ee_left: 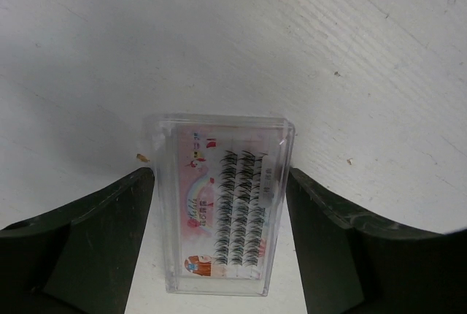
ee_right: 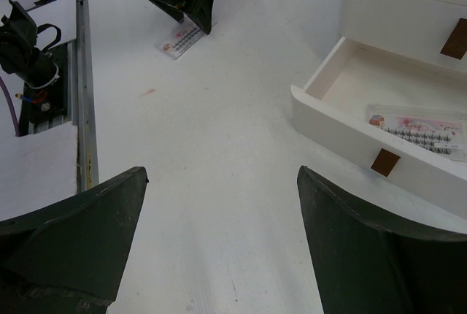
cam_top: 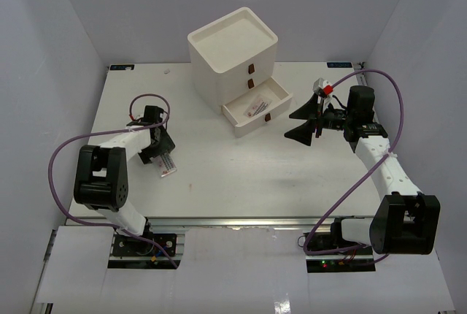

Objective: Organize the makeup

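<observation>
My left fingers (ee_left: 109, 234) stand one at each long side of the clear false-eyelash case (ee_left: 222, 219), at or just short of its edges; whether they press it I cannot tell. The case lies flat on the white table (ee_left: 350, 51), low in the left wrist view and at the left of the overhead view. A pinch across its narrow width is, I judge, the only purchase so thin a thing offers. A like case (ee_right: 419, 128) lies in the open bottom drawer (ee_right: 343, 128) of the white drawer box (cam_top: 233, 44), upper centre overhead, which is probably the destination. My right gripper (ee_right: 222, 171) hovers wide and empty, right of the drawer and off the path to it. The drawer's raised front wall must be cleared.
</observation>
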{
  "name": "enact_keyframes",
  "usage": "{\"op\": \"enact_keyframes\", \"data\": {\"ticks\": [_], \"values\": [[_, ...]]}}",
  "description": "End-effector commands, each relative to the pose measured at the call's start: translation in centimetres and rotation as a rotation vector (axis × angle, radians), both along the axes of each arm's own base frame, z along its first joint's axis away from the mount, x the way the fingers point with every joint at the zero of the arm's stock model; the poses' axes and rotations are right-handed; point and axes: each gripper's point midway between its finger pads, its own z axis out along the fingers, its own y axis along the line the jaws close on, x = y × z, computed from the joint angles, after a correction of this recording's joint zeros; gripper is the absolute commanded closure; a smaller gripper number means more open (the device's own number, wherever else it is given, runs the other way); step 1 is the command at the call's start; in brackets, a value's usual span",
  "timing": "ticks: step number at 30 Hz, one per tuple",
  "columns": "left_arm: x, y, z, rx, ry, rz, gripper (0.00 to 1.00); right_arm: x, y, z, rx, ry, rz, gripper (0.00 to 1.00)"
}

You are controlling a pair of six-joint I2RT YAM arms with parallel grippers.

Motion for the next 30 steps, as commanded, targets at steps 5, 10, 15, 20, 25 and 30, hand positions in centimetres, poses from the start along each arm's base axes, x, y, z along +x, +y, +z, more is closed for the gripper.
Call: {"op": "enact_keyframes", "data": {"ticks": [5, 10, 15, 20, 25, 30], "values": [[-4.6, -1.8, -2.9, -0.094, 0.172, -0.008, 0.54, -0.5, 0.2, 0.4, 0.017, -0.018, 0.028, 0.10], [-2.7, -4.9, 0.3, -0.255, 0.018, -0.116, 0.82, -0.5, 0.1, 0.5, 0.016, -0.021, 0.025, 0.10], [-0.6, -10.6, 6.5, -0.477, -0.264, -0.428, 0.91, -0.3, -0.1, 0.5, 0.016, -0.020, 0.016, 0.10], [0.8, -16.0, 12.6, -0.486, -0.456, -0.746, 0.94, -0.1, -0.5, 0.3, 0.015, -0.020, 0.004, 0.10], [3.1, -22.1, 17.1, -0.344, -0.582, -1.008, 0.95, 0.2, -0.9, 0.2, 0.013, -0.016, -0.012, 0.10], [7.0, -27.2, 20.2, 0.021, -0.724, -1.183, 0.94, 0.9, -2.1, 0.0, 0.013, -0.011, -0.051, 0.10]]}}
